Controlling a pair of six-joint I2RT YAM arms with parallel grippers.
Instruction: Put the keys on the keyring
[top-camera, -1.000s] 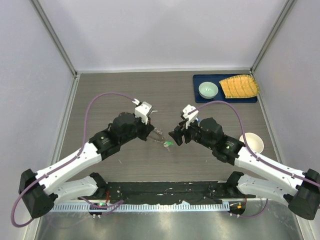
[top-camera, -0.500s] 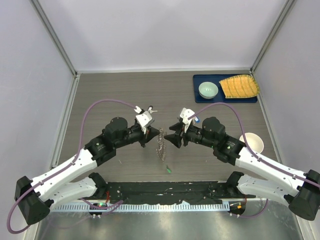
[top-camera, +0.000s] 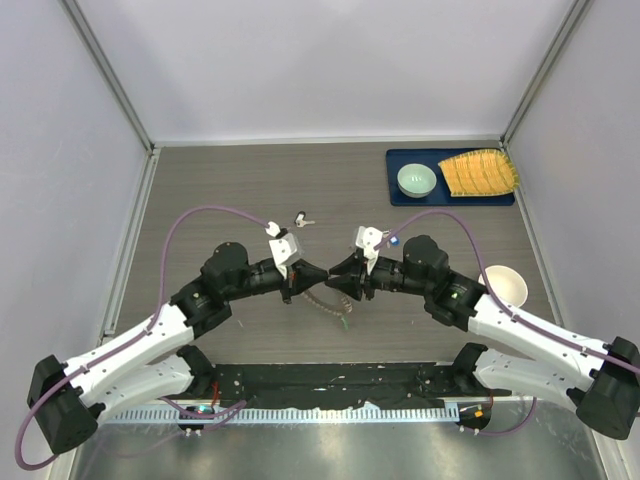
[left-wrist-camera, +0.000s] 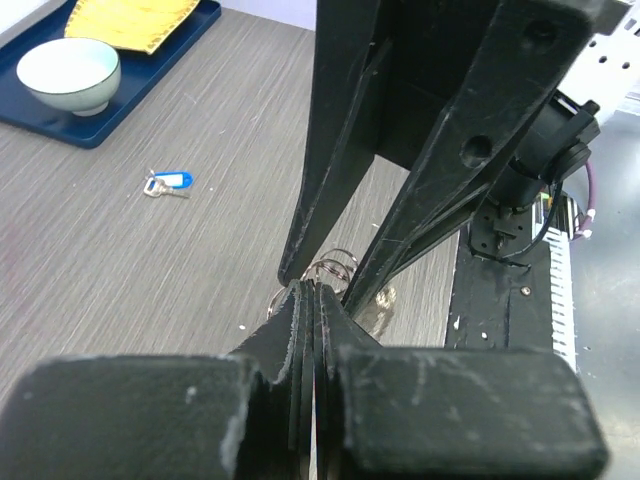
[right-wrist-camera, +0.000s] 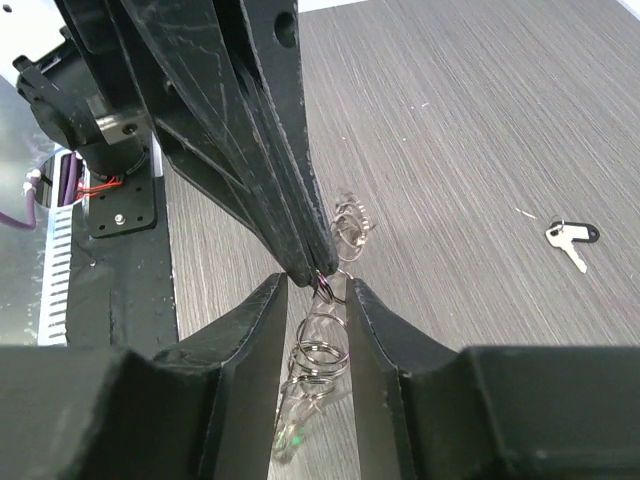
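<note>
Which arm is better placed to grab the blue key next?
Right. The left gripper is shut on the keyring, holding it up. The right gripper has its jaws apart, and the blue key lies beside that arm.

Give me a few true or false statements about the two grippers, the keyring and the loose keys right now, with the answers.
1. The left gripper is pinched shut on the keyring. True.
2. The right gripper is clamped tight on the keyring. False: its fingers stand apart, one on each side of the rings.
3. The blue key lies in the tray beside the bowl. False: it lies on the bare table, outside the tray.
4. The pale green bowl sits in the blue tray. True.
5. A dark-headed key lies loose on the table. True.
</note>
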